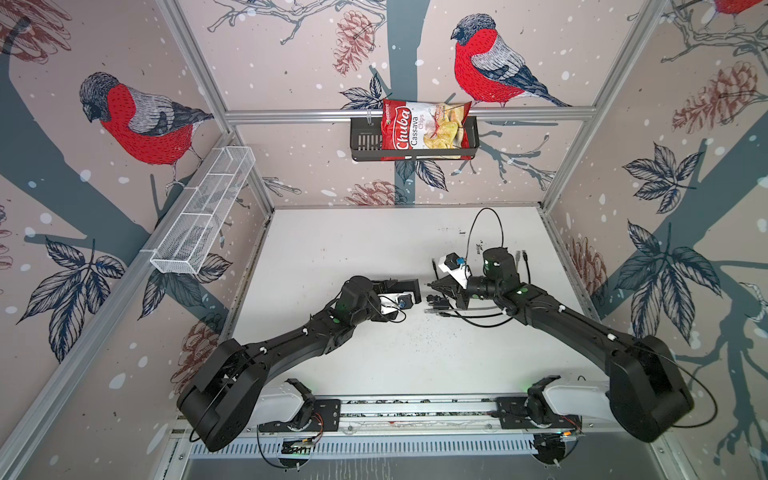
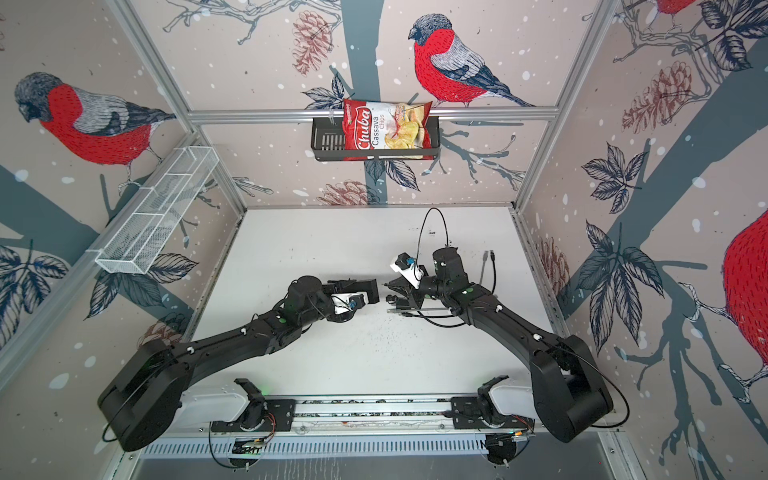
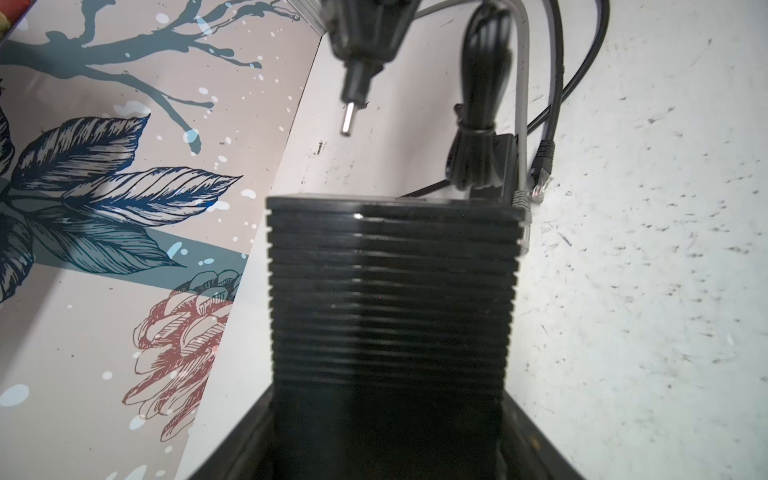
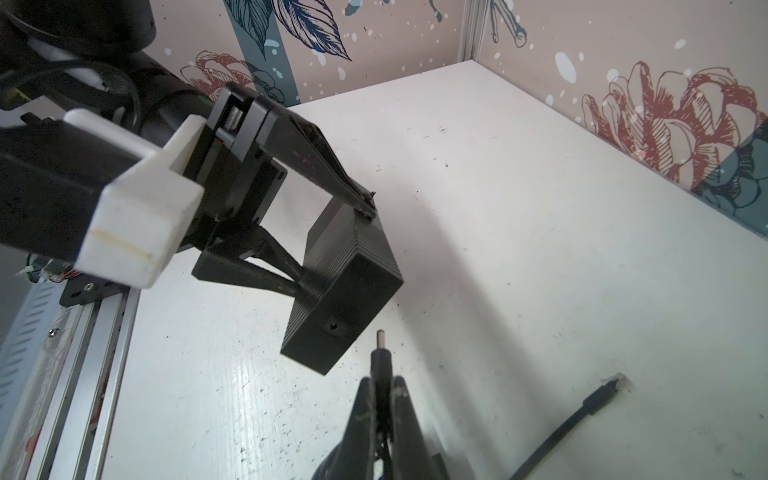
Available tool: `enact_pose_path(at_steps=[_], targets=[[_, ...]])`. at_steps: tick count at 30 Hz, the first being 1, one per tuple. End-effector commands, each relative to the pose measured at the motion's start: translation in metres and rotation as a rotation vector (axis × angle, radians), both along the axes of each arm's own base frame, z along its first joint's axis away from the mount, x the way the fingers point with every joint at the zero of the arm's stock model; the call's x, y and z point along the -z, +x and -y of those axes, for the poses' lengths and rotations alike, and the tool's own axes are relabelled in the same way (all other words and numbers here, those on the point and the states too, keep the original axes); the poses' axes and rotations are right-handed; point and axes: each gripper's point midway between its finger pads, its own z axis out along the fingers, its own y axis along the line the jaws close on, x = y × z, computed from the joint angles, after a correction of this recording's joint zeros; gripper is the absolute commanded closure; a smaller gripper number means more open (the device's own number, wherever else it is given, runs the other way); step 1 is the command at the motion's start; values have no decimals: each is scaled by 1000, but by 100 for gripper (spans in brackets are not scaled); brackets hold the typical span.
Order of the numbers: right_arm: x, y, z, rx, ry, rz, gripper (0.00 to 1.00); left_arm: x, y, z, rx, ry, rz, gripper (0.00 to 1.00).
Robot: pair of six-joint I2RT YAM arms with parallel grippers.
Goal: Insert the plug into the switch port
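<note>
Two grippers face each other above the middle of the white table [image 1: 332,249], seen from my remote station. The left gripper [image 4: 338,247] has its jaws spread wide and clamped on the switch [image 4: 357,307], with one finger on either side of the ribbed black box. I see the box held off the table, its small end face turned toward the opposite arm. The right gripper [image 4: 382,392] is pinched tight on the black sleeve of the plug [image 4: 381,359], whose bare metal pin points at that end face.

From the right wrist camera, the pin sits just beside the face, off to one side of the round port [image 4: 332,327] and not inside it. From the left wrist camera, the plug hangs beyond the far edge of the switch, apart from it. In a top view, only a narrow gap separates the box from the right arm's fingertips.

On the table near the plug I make out a bundled black cord [image 3: 478,158]. A black network cable [image 3: 544,153] lies just beside it.
</note>
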Motion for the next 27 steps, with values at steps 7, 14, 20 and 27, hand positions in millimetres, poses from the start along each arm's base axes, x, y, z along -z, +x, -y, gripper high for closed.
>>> enact_pose_path(at_steps=[7, 14, 20, 27], targets=[[8, -21, -10, -103, 3, -40, 100, -12, 3, 4, 35, -5, 61, 100], [11, -21, -14, -114, -4, -42, 100, -15, 2, 5, 42, -7, 69, 100], [10, -17, -16, -110, -4, -33, 100, -15, 1, 6, 55, -4, 67, 100], [4, -14, -16, -105, 9, -18, 100, -14, -1, 7, 68, 1, 59, 100]])
